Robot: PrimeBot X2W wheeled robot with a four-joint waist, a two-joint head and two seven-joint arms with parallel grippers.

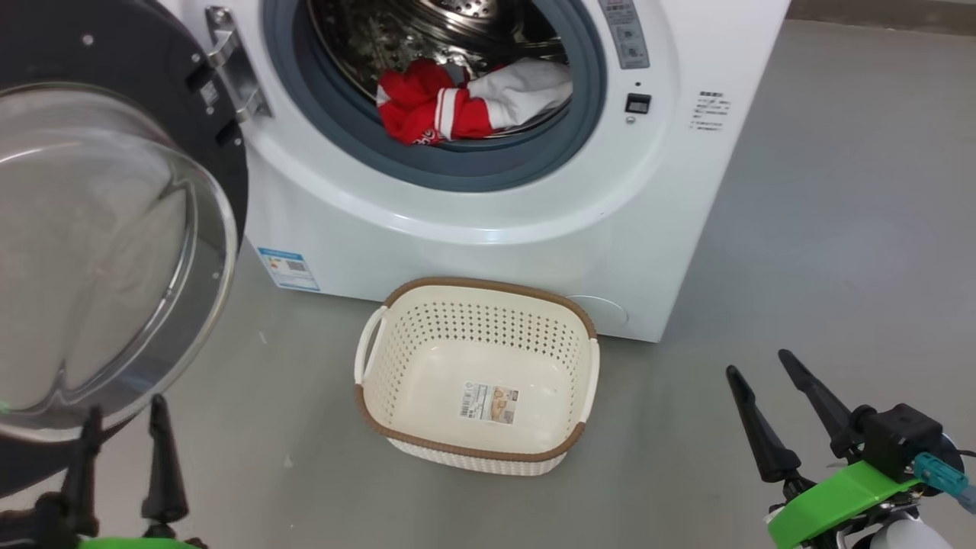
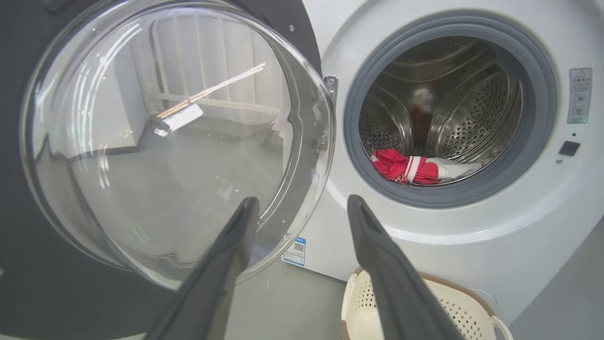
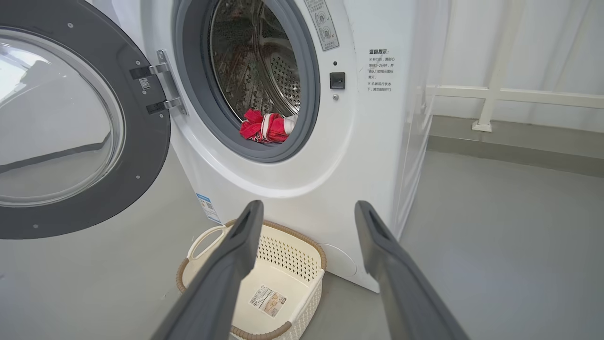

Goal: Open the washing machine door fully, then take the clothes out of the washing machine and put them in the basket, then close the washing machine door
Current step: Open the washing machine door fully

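Leftmost, the washing machine door [image 1: 114, 252] stands swung out on its hinge [image 1: 232, 69], glass bowl bulging toward the head camera. The left gripper [image 1: 124, 406] sits just below the bowl's lower edge, its two fingers spread wide with nothing between them. Whether a fingertip touches the glass cannot be told. That closeness is the first risk: a lift or a sweep toward the drum from here could clip the bowl or the black rim and push the door partway shut across the opening.

Next, the washing machine [image 1: 473, 252] shows its drum, and the clothes [image 1: 457, 103] lie in a red-and-white heap at the drum's front, against the grey seal [image 1: 427, 164]. A shallow pinch would likely catch one fold only, so the rest could drag over the seal, snag, or slip free.

Below, the basket [image 1: 488, 284] rests on the floor just before the machine, with no clothes in it. It looks light, so a trailing sleeve or a low forearm could shove it aside and let the load land on the floor.

Far right, the right gripper [image 1: 759, 363] hangs well apart from everything, fingers wide and holding nothing.
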